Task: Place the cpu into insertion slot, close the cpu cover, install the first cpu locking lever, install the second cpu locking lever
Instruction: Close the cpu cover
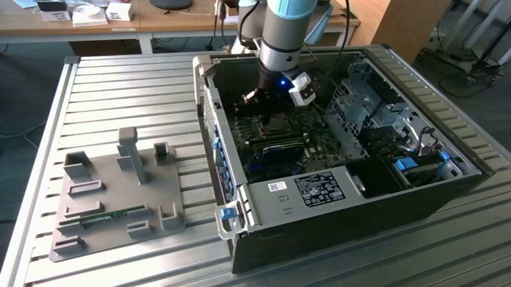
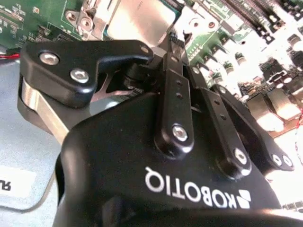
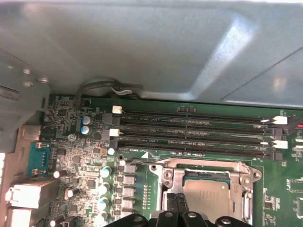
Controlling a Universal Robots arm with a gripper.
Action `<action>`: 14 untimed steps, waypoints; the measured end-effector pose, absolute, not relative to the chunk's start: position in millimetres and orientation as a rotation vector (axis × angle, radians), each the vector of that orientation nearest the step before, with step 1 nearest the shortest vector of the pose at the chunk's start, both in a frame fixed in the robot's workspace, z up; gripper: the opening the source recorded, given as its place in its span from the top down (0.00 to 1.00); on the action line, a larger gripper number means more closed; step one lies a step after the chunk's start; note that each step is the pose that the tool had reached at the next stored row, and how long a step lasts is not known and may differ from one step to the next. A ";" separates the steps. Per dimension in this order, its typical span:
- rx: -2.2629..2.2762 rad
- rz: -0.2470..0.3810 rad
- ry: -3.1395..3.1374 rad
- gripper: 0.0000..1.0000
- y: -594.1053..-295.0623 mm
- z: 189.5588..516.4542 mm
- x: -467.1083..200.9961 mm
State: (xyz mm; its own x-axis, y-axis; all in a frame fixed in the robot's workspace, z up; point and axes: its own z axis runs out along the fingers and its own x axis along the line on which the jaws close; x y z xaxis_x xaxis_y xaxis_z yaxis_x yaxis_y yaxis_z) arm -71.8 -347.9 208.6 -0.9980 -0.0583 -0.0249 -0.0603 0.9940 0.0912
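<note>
**Claw low at the socket, chip seated under its cover**

In the first wrist view the claw [image 3: 175,204] is seen with its fingers set together. Nothing is visibly held between them, and they are poised right at the edge of the socket [image 1: 276,124] on the green board [image 3: 71,156]. The chip [image 3: 208,195] is found inside that socket. Its dull grey top is framed by the cover [image 3: 166,176], which appears to be laid flat over it. Whether either locking lever is hooked cannot be told. The long memory slots [image 3: 199,128] are ranged just beyond the socket.

The main risk is judged to lie in the closeness of the fingertips to the metal frame. Were the claw pressed down slightly off line, the cover could be scraped or tilted and the chip nudged out of its seat. A thin lever could also be missed, or allowed to spring back, if caught only by the edge of a fingertip. Small parts on the board beside the socket could be struck as well
</note>
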 end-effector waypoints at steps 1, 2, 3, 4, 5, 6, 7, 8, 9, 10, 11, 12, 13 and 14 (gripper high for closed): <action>-0.093 0.143 3.115 0.89 -348.0 210.2 -71.8; -0.093 0.143 3.114 0.89 -348.0 211.8 -71.8; -0.093 0.143 3.114 0.89 -347.9 213.6 -71.8; -0.093 0.143 3.114 0.89 -347.9 215.2 -71.8; -0.093 0.143 3.114 0.89 -347.9 216.5 -71.8; -0.093 0.143 3.114 0.89 -347.9 217.1 -71.8; -0.093 0.143 3.114 0.89 -347.9 217.1 -71.8; -0.093 0.143 3.114 0.89 -347.9 217.1 -71.8; -0.093 0.143 3.114 0.89 -347.9 217.1 -71.8; -0.093 0.143 3.114 0.89 -347.9 217.1 -71.7; -0.093 0.143 3.114 0.89 -348.0 217.2 -71.3; -0.093 0.143 3.114 0.89 -348.0 217.2 -70.5; -0.093 0.143 3.114 0.89 -347.9 217.2 -69.3; -0.093 0.143 3.114 0.89 -347.9 217.1 -67.8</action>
State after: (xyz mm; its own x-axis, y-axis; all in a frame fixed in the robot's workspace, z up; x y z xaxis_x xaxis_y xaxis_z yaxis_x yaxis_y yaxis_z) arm -67.8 -347.9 217.1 -0.9980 -0.0582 -0.0259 -0.0604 0.9940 0.0909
